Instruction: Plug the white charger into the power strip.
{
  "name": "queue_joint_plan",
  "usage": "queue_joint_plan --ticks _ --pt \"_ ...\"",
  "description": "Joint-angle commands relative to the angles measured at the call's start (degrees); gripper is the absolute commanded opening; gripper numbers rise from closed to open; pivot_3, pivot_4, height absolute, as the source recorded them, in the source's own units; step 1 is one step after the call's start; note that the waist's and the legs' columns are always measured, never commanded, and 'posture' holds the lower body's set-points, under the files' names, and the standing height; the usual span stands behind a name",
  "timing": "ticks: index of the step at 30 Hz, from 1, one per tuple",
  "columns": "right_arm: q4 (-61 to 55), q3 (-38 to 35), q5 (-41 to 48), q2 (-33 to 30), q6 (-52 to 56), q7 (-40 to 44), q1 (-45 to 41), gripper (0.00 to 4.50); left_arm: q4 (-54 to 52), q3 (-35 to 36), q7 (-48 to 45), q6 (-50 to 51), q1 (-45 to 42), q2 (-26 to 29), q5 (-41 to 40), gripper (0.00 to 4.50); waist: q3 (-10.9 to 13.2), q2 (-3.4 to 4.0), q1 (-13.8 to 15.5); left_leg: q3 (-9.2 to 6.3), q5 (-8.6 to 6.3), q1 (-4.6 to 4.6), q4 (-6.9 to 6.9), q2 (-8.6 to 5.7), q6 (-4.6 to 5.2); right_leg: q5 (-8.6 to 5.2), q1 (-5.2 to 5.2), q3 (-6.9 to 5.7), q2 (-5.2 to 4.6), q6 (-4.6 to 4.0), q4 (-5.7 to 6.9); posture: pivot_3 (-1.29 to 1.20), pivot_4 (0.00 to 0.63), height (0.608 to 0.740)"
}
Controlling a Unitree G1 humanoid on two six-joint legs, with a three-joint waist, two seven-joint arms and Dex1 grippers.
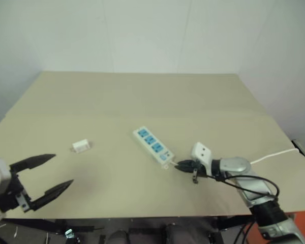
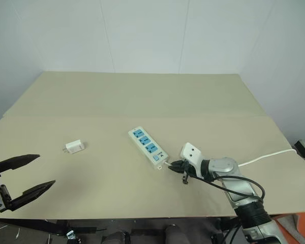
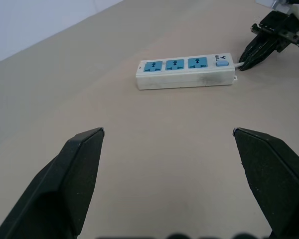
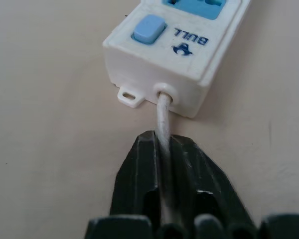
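Note:
The power strip (image 1: 153, 145) lies flat near the table's middle, three blue sockets up, its thin white cord (image 4: 163, 124) leaving the near end. My right gripper (image 1: 179, 165) is shut on that cord just behind the strip, as the right wrist view shows between the black fingers (image 4: 139, 169). The white charger (image 1: 81, 147) rests alone on the table to the left of the strip. My left gripper (image 1: 61, 172) hovers open at the front left, nearer than the charger, with nothing between its fingers; the strip (image 3: 186, 73) lies ahead of it.
The cord (image 1: 274, 154) runs off over the table's right edge. The tan table (image 1: 142, 96) stretches back to a white wall. A black cable (image 1: 254, 183) loops along my right forearm.

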Motion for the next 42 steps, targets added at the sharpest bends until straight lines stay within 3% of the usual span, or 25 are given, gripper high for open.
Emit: queue_joint_plan --ticks 1,8,11,20,42 --pt "-2.0 -1.3 1.8 -0.6 -0.1 0.5 -0.1 2.03 0.2 0.4 -0.4 -0.7 -0.6 0.9 0.3 4.50 0.0 0.00 0.1 0.00 0.00 -0.03 0.00 -0.01 0.00 0.00 0.00 0.00 -0.01 0.00 0.00 0.00 0.150 0.740" --pt "-2.0 -5.5 8.3 -2.8 -1.1 5.2 2.9 4.46 0.0 0.7 -0.8 -0.4 -0.6 0.9 0.2 4.50 0.0 0.00 0.4 -0.01 0.00 -0.07 0.00 -0.02 0.00 -0.01 0.00 -0.02 -0.01 0.01 -0.03 0.00 0.150 0.740" --pt "-2.3 -7.7 11.6 -2.8 -1.0 6.5 5.4 4.49 -0.1 0.7 -0.8 -0.2 -0.5 0.9 0.0 4.50 0.0 -0.01 0.4 -0.01 0.00 -0.03 0.00 -0.01 0.00 -0.01 0.04 -0.02 -0.01 0.01 -0.02 0.00 0.150 0.740" --pt "0.3 -10.2 9.9 10.8 -13.2 -5.9 8.5 4.49 0.3 0.3 -1.0 0.2 -1.1 1.8 -0.4 4.50 0.0 -0.01 0.1 -0.01 0.00 -0.02 0.01 0.01 0.00 0.01 0.02 0.01 0.02 0.02 0.02 0.00 0.150 0.740" --pt "5.3 -1.6 -3.1 22.8 -20.7 -24.5 7.4 4.49 -0.5 1.1 -1.0 0.5 -0.5 1.5 -0.9 4.50 -0.1 -0.07 0.0 -0.01 0.00 0.02 0.00 0.04 -0.01 0.00 0.05 -0.01 0.00 -0.01 0.02 0.00 0.150 0.740"
